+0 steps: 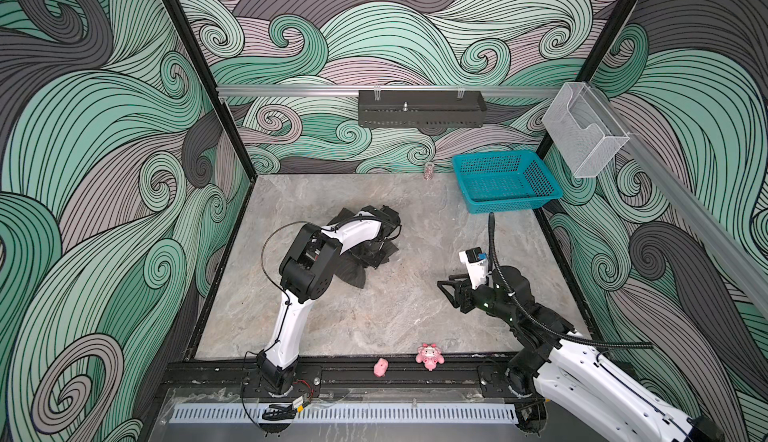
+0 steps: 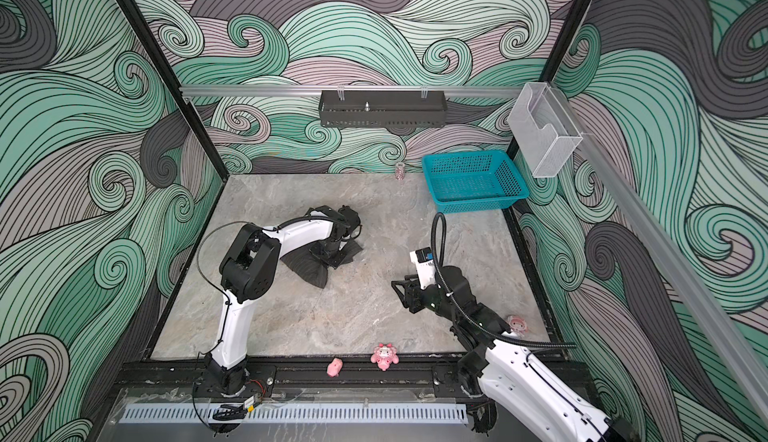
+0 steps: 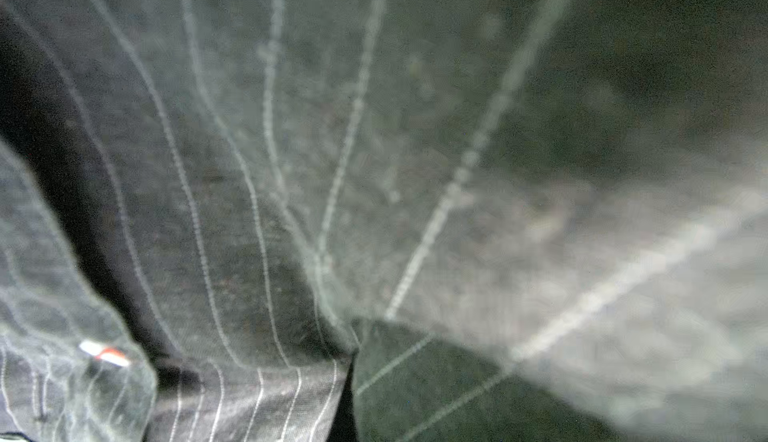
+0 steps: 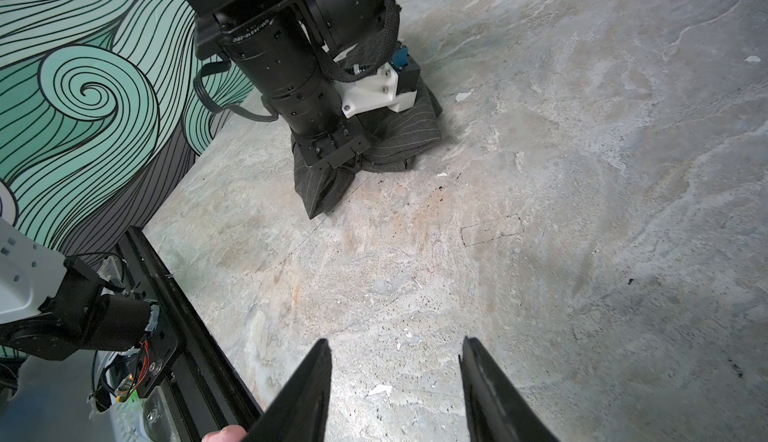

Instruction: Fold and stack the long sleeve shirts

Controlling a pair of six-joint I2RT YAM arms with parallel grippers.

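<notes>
The shirt (image 2: 309, 268) lies crumpled on the desk (image 1: 374, 319), well apart from the blue basket (image 1: 503, 206), left of it and nearer the front. The left hand (image 4: 345, 163) presses down into it, pinched tight on a gather of cloth, I'd guess to lift and spread it for folding. The right hand (image 4: 395, 342) hovers half-wide and empty, also well clear of the basket, probably waiting its turn. The small print (image 4: 254, 32) on the left arm's wrist and a red-and-white mark (image 3: 106, 354) in the cloth are unreadable.

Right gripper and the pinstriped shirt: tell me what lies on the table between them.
Nothing. In the right wrist view, only bare marbled table, with a few small flecks, runs from the open right gripper to the crumpled shirt.
</notes>
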